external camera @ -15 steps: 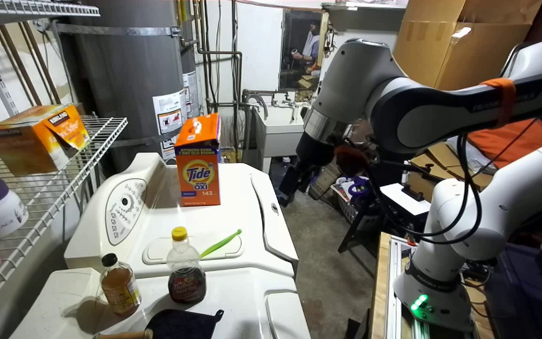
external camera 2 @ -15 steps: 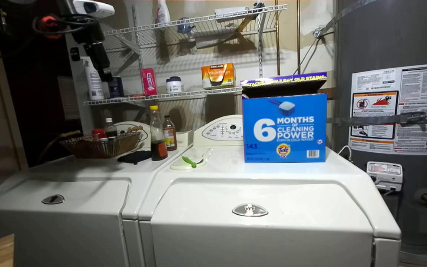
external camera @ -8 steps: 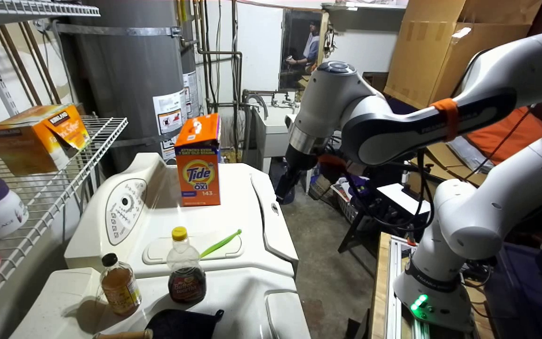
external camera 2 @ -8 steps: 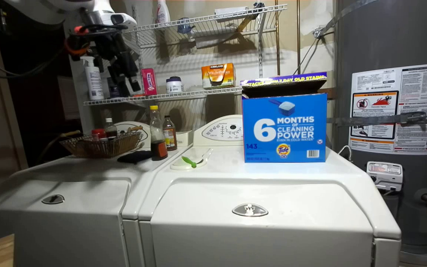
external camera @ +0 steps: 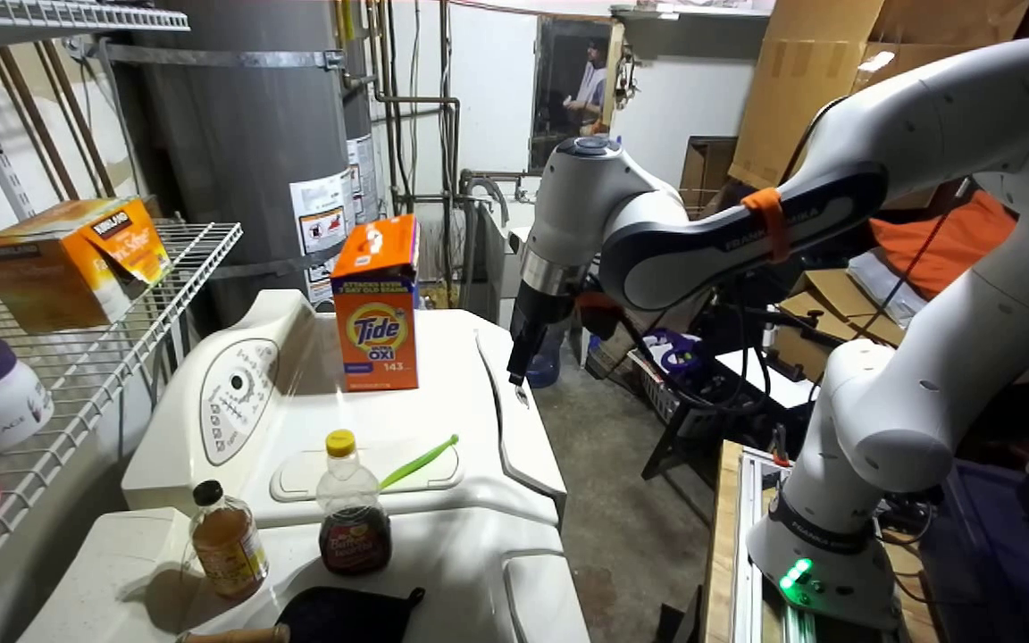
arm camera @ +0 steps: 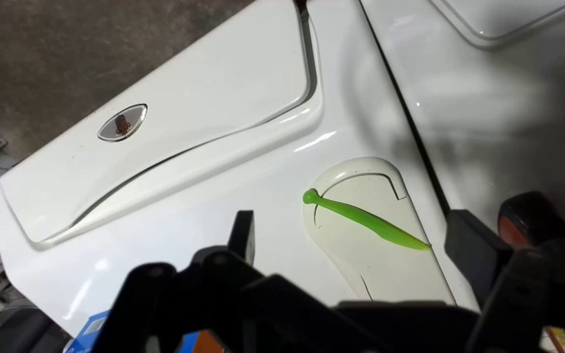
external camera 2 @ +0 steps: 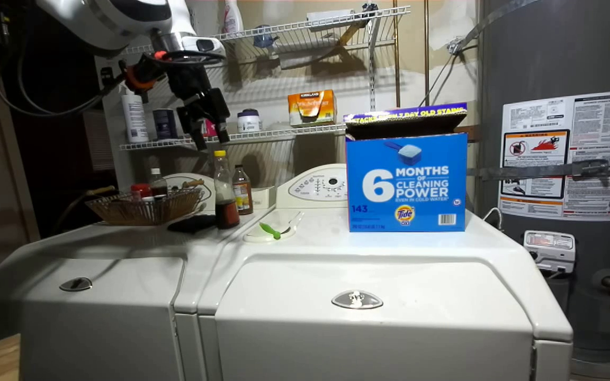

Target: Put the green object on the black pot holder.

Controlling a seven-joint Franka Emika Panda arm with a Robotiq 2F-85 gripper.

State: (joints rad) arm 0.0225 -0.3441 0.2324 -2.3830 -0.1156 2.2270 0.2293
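The green object (arm camera: 375,224) lies right of centre in the wrist view, knob to the upper left, slanting across a pale panel (arm camera: 400,279). The gripper (external camera 2: 211,139), upper left in an exterior view, hangs lower than before, fingers (arm camera: 476,252) apart and holding nothing. The slim piece runs near the closing line, so turning to pinch its middle crosswise should serve best. The black pot holder (external camera: 354,616), at an exterior view's lower edge, sits just beside the yellow-capped bottle (external camera: 354,527), which the carry should clear.
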